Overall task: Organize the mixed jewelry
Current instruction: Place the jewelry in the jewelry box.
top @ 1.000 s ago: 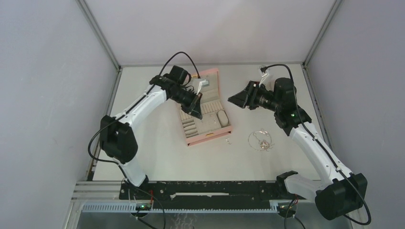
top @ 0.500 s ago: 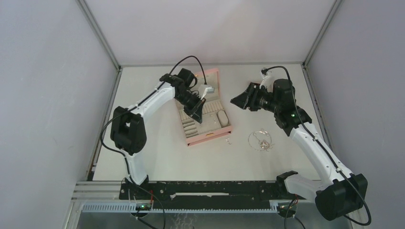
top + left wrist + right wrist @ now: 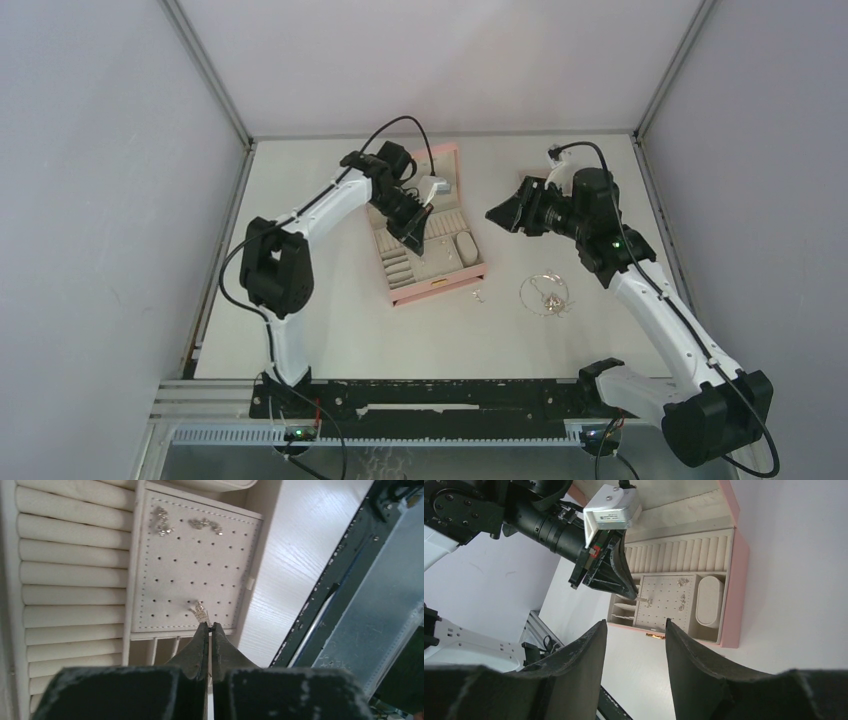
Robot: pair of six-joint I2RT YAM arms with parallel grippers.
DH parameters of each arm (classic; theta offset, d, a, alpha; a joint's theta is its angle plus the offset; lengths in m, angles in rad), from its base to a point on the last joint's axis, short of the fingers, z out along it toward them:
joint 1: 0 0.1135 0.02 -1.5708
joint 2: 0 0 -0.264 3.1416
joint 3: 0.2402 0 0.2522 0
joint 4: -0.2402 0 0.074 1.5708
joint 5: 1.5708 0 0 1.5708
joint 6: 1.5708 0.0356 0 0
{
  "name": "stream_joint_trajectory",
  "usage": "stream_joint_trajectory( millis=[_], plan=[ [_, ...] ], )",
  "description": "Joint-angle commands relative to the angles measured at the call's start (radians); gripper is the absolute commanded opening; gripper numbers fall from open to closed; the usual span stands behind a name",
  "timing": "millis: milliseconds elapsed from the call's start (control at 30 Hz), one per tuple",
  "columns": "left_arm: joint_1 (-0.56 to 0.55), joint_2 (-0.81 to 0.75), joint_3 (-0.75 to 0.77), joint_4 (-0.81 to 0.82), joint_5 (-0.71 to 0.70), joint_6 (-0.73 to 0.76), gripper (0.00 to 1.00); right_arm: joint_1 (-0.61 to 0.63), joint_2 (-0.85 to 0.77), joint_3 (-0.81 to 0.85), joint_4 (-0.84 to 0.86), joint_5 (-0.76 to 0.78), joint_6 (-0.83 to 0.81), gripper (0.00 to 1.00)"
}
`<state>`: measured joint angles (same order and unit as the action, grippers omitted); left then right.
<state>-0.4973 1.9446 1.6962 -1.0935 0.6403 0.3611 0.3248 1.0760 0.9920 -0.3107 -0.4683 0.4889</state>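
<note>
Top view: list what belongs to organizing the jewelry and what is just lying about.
Belongs:
- chain necklace
- small silver piece beside the pink jewelry box
- earrings on the perforated panel
- one earring at the tips of the left gripper
- the box itself, as holder

Lying about:
- nothing loose; only the black rail, a fixture

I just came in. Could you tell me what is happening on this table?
The left arm's end effector, shut, has its tip at the beige perforated earring panel inside the open pink quilted jewelry box, with a small silver earring right at the tip; whether it pinches it is unclear. Two silver pieces already sit on that panel. The right end effector hangs open and empty beside the box. The thin silver chain necklace lies on the white table.
</note>
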Motion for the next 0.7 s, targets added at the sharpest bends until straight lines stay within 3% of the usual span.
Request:
stream_joint_trajectory(
  millis=[0, 233, 300, 667],
  plan=[
    [-0.009, 0.015, 0.045, 0.027, -0.069, -0.021, 0.0, 0.008, -0.019, 0.035, 0.014, 0.012, -0.03, 0.55],
    [-0.028, -0.037, 0.001, 0.136, -0.122, -0.021, 0.0, 0.009, -0.013, 0.034, 0.021, 0.013, -0.029, 0.55],
    [-0.033, -0.054, -0.036, 0.168, -0.129, -0.112, 0.0, 0.009, -0.013, 0.035, 0.022, 0.014, -0.03, 0.55],
    [-0.049, -0.048, -0.02, 0.152, -0.136, -0.033, 0.0, 0.008, -0.001, 0.034, 0.028, 0.008, -0.027, 0.55]
  ],
)
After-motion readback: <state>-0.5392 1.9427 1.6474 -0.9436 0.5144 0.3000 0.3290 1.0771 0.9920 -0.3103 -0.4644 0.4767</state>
